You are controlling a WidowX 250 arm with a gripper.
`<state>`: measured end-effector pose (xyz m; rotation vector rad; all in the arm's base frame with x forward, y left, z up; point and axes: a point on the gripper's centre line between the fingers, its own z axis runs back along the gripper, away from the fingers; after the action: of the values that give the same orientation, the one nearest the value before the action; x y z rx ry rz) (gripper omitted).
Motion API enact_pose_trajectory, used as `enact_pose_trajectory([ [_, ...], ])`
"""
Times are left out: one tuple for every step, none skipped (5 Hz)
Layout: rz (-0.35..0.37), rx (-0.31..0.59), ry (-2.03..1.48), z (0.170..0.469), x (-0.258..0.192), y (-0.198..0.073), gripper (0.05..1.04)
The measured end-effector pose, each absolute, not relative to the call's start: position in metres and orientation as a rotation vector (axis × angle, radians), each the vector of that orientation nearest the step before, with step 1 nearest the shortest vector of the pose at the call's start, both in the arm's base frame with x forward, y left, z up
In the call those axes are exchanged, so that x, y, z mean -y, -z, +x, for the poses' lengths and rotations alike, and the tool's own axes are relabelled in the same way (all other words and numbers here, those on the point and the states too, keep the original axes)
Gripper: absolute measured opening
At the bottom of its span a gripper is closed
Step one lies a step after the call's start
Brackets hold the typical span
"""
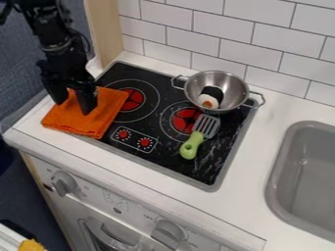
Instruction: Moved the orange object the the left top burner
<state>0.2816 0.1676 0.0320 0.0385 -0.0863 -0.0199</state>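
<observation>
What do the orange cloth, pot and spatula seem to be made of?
Cloth: matte fabric, by its soft, shineless surface. Pot: polished metal, likely steel, by its bright reflections. Spatula: green handle probably smooth plastic, by its solid colour; grey slotted head could be plastic or metal.

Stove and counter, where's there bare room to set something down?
The counter between the stove and the sink, plus a narrower strip along the stove's front. It's crowded left, where the gripper meets the orange cloth, and back right, around the metal bowl and spatula.
</observation>
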Motion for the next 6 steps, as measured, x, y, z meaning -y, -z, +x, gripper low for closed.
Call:
enact_pose_trajectory([
  [0.033,0.027,0.05,0.284,-0.156,-0.014,1.002],
  [0.035,0.009,0.066,0.295,-0.152,-0.011,1.001],
  [0.031,-0.009,0.098,0.309,-0.146,-0.01,1.001],
  [-0.02,0.041,0.144,0.339,-0.133,-0.013,1.001],
  [-0.066,0.104,0.284,0.382,-0.094,-0.018,1.001],
  [-0.065,0.118,0.336,0.401,-0.072,-0.02,1.001],
])
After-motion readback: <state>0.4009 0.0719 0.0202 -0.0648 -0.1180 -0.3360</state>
